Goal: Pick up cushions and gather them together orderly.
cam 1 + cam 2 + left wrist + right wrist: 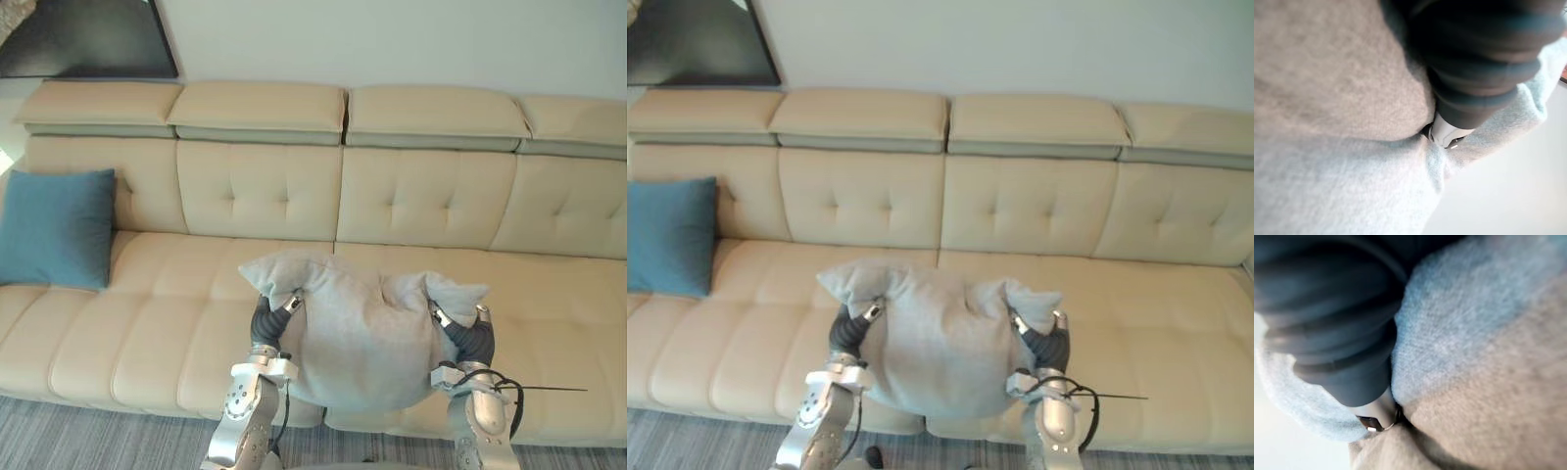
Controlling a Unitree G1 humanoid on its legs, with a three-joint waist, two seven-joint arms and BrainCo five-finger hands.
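A light grey cushion [358, 343] hangs in front of me over the sofa's front edge, held from both sides. My left hand [269, 323] grips its left side below one upturned corner. At the other upturned corner my right hand [470, 338] pinches the right side. Up close, the left hand [1484, 73] sinks into a fold of the grey cushion [1327, 73], and the right hand [1327, 318] digs into the grey cushion [1488, 333] the same way. A blue cushion [56, 227] leans upright against the backrest at the sofa's far left.
The long beige sofa [549, 313] spans the whole view, with tufted backrests and headrests. A grey striped carpet [98, 436] lies before it. A dark framed panel [88, 39] hangs on the wall at the upper left.
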